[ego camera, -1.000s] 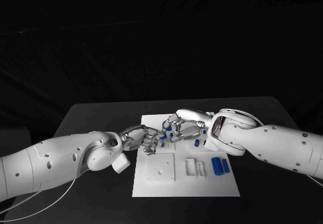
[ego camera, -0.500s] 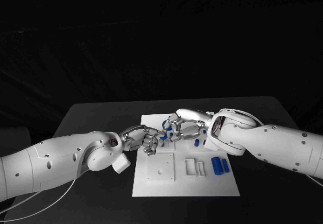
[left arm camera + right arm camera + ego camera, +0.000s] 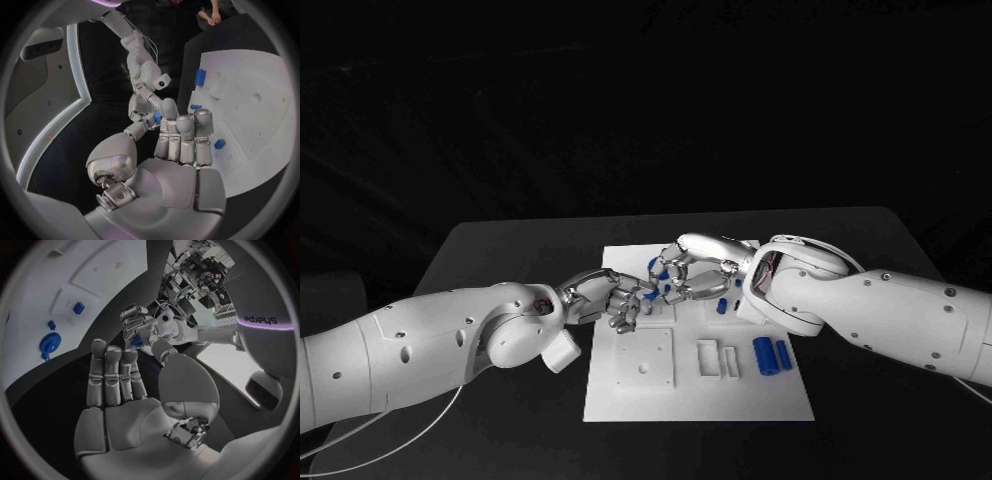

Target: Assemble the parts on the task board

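Lying loose at the near right of the task board point(image 3: 625, 405) on the black worktop point(image 3: 488, 250): two blue cylinders point(image 3: 764, 355), beside white blocks point(image 3: 710, 358). Meeting farther back, over the board's far left: left hand point(image 3: 607, 297) and right hand point(image 3: 692, 268), fingertips close together, sharing a small blue part point(image 3: 157, 116). Holding it with which hand, cannot tell. Risking a drop during this handover if one hand releases early; risking no knock against blue pegs point(image 3: 721, 306) standing well below.
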You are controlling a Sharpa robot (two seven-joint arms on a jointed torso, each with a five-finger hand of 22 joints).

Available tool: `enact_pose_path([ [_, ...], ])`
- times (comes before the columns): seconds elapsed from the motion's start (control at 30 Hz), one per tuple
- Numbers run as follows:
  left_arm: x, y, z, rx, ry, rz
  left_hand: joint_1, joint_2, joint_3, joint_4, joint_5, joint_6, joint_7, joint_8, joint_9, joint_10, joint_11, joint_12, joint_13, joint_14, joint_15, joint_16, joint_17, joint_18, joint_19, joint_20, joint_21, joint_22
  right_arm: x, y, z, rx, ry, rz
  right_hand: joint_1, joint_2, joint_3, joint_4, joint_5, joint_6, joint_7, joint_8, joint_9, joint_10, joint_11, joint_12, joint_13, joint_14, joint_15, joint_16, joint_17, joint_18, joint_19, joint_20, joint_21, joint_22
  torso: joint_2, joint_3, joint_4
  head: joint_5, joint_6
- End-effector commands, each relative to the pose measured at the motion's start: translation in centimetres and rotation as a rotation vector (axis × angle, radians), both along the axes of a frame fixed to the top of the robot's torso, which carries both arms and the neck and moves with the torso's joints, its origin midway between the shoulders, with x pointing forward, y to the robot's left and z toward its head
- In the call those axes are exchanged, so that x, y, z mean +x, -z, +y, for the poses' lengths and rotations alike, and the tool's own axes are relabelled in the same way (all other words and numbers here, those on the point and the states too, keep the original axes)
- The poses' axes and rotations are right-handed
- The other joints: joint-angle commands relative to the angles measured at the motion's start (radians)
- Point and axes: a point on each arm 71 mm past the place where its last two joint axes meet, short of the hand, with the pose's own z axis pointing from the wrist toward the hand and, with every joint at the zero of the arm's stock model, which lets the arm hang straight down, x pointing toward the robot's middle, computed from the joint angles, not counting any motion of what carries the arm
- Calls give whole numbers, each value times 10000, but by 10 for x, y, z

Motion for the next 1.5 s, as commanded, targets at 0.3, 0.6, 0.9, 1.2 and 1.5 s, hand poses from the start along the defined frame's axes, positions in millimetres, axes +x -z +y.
enact_pose_path([
  [0.3,1,-3,-3,-237,-257,-84,117,32,1004,-796,-253,-52,133,-240,67,-157,47,-54,-57,-387,-194,-86,-72,-91,-127,-1289,-22,132,-3,1,3,-75,-123,-340,-229,261,686,19,-346,329,-115,180,184,339,-166,51,59,208,-208,254,177,99,333,-134,189,20,1,-4,3,8,23],
  [0.6,1,-3,-2,-63,-553,-84,810,-769,895,-625,-762,-244,328,-1061,-309,-356,185,-240,-201,-518,-59,-269,-226,-106,-200,-1177,-251,31,-3,2,3,-108,-69,-310,-406,283,1207,9,-617,422,-153,219,260,469,-195,26,99,292,-252,312,161,99,433,-195,259,15,0,-10,3,1,21],
  [0.9,1,-2,-1,62,-614,-59,936,-1509,-943,-464,-938,-692,538,-1768,-868,-519,350,-208,-212,-572,83,-274,-313,-25,-211,-1051,-327,28,-2,2,1,-82,73,-202,-459,275,1411,4,-767,451,-164,231,295,519,-207,15,126,326,-273,334,158,99,474,-226,299,20,1,-11,6,5,13],
  [1.2,1,-3,-1,-11,-646,-78,1052,-1658,-1390,-240,-1105,-825,616,-2003,-1177,-554,408,-186,-224,-581,148,-260,-354,24,-221,-981,-393,15,-2,4,1,-192,75,-117,-477,261,1494,-3,-788,475,-174,243,314,549,-217,17,142,350,-285,351,159,99,497,-241,321,23,2,-9,-1,-2,15],
  [1.5,0,-3,-2,-33,-601,-62,1208,-1458,-1460,-150,-1188,-680,575,-1951,-1254,-546,372,-155,-224,-572,120,-227,-365,56,-221,-981,-404,30,-1,4,-1,-246,201,-149,-490,248,1538,-3,-791,487,-179,249,326,568,-223,19,152,365,-291,361,160,99,512,-251,336,26,-1,-3,2,-7,21],
])
